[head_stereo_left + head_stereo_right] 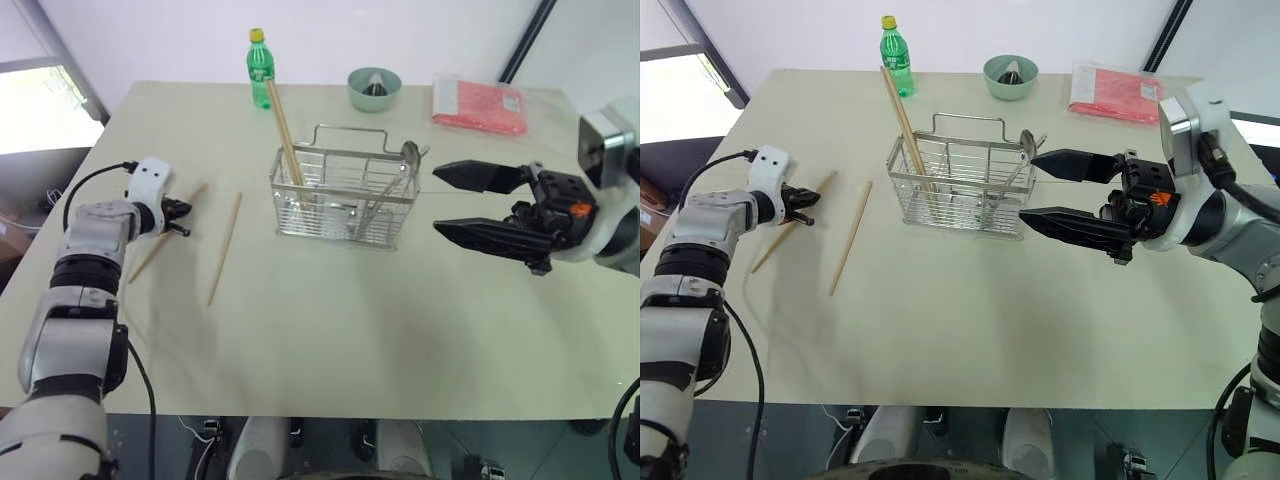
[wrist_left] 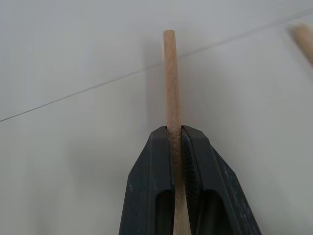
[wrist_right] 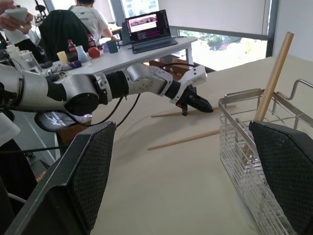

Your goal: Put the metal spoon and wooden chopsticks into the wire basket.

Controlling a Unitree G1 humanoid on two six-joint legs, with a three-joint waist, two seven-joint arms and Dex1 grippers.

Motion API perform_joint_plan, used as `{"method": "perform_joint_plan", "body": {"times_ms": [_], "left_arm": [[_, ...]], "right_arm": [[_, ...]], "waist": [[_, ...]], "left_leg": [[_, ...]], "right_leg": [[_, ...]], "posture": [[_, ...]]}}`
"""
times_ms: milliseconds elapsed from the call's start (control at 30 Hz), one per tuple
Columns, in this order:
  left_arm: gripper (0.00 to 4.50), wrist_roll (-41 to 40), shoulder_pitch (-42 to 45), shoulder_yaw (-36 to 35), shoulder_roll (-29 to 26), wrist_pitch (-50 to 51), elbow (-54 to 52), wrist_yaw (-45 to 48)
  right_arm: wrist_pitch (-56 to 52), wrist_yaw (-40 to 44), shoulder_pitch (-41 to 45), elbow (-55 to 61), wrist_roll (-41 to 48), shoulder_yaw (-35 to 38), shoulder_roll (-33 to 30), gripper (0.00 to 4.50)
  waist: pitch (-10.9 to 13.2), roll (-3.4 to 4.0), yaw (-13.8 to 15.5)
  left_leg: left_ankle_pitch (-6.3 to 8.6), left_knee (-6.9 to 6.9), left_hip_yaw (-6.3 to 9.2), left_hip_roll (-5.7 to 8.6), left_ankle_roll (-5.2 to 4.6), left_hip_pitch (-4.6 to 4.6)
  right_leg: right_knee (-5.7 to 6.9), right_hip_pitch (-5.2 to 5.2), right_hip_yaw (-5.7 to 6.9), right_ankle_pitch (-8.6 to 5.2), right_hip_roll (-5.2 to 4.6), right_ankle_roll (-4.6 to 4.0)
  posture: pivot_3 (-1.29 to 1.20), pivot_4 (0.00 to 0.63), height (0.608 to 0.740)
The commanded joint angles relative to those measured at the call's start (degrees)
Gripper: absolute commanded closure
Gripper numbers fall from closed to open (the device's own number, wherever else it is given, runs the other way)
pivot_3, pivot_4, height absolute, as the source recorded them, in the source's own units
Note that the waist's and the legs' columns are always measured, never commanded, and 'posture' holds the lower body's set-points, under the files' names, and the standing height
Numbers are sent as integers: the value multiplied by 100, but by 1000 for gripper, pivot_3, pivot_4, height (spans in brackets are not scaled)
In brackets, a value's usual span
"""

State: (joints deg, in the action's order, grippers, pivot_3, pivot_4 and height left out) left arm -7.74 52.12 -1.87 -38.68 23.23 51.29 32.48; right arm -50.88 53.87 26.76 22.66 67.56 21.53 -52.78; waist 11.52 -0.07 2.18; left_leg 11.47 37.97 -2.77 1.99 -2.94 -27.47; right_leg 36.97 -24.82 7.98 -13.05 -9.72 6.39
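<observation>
My left gripper [image 2: 177, 142] was clamped on one wooden chopstick [image 2: 170, 83] lying on the table [image 1: 330, 330], well to the left of the wire basket [image 1: 342, 196]. A second loose chopstick [image 1: 224, 248] lay flat between that gripper and the basket, apart from both. Two more chopsticks [image 1: 284, 135] leaned together upright in the basket's left end, their tips rising past its rim. The metal spoon [image 1: 408, 155] stood tilted in the basket's right end, bowl upward above the wire. My right gripper [image 1: 470, 205] hovered just right of the basket, fingers spread wide and holding nothing. Behind the basket stood a green bottle [image 1: 260, 68], a small green bowl [image 1: 374, 89] and a red packet [image 1: 480, 104], all well apart from it. Nothing stood between my left gripper and the basket except the loose chopstick.
</observation>
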Motion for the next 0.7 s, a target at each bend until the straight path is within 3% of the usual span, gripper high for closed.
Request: {"method": "perform_joint_plan", "body": {"times_ms": [33,200,300,400,533,700], "left_arm": [[4441,-643,115,-1084,26,-143,-410,-615],[4441,-2308,-15,-2587,527,421,-2672,-964],[4441,-3476,15,-3008,1020,1159,-4210,-1406],[4441,-4302,247,-3096,1547,1578,-5107,-2068],[4441,-4298,613,-2588,2076,1379,-5482,-2331],[4441,-3595,1023,-1857,2524,598,-4861,-1905]], "right_arm": [[127,-4,36,63,-14,77,-30,0],[160,-125,143,16,-60,-50,73,0],[127,-269,264,15,-28,-132,134,0],[84,-432,375,40,8,-224,201,0],[40,-622,503,50,43,-303,275,0],[-82,-981,717,95,230,-323,328,0]], "waist": [[3,-5,0],[17,-37,19],[16,-36,-5],[16,-36,4],[15,-37,11],[14,-39,34]], "left_leg": [[0,0,0,0,-1,-1],[3,13,6,2,-5,-5],[7,15,8,3,-11,-4],[9,15,8,3,-15,0],[8,16,3,5,-15,2],[1,24,-10,10,-25,2]], "right_leg": [[0,0,0,1,0,1],[-4,7,3,8,-4,11],[-40,26,1,24,1,27],[-60,37,1,36,8,37],[-60,44,4,39,19,38],[-59,48,5,43,24,44]], "posture": [[0,150,680],[0,150,680],[0,150,680],[0,150,680],[0,150,680],[0,150,680]]}}
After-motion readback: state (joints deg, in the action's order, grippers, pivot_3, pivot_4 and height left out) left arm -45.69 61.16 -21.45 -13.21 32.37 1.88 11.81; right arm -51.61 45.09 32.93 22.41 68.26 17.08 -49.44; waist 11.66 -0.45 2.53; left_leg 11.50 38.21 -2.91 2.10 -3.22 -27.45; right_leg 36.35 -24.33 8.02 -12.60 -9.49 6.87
